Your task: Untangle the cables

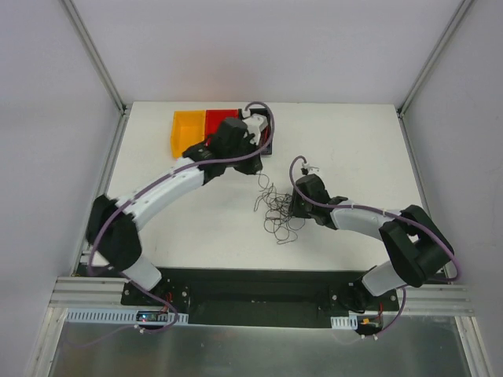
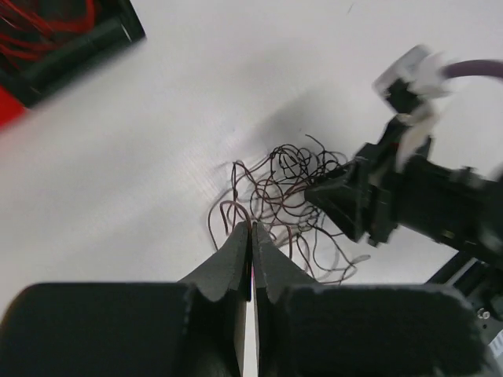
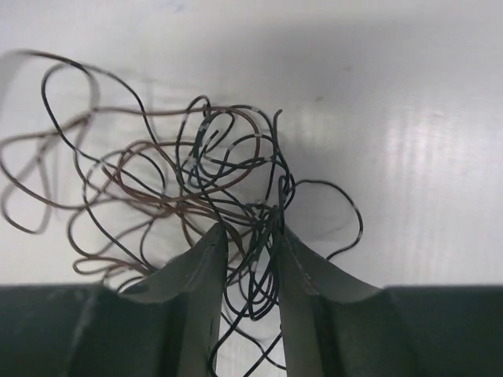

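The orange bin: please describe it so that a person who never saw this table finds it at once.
Look at the white table and go to its far left part. Three open bins stand there side by side. The orange bin is the left one; its neighbour on the right is the red bin.

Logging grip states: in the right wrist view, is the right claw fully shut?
No: the fingers of the right claw stand apart, with black strands of the cables running through the gap.
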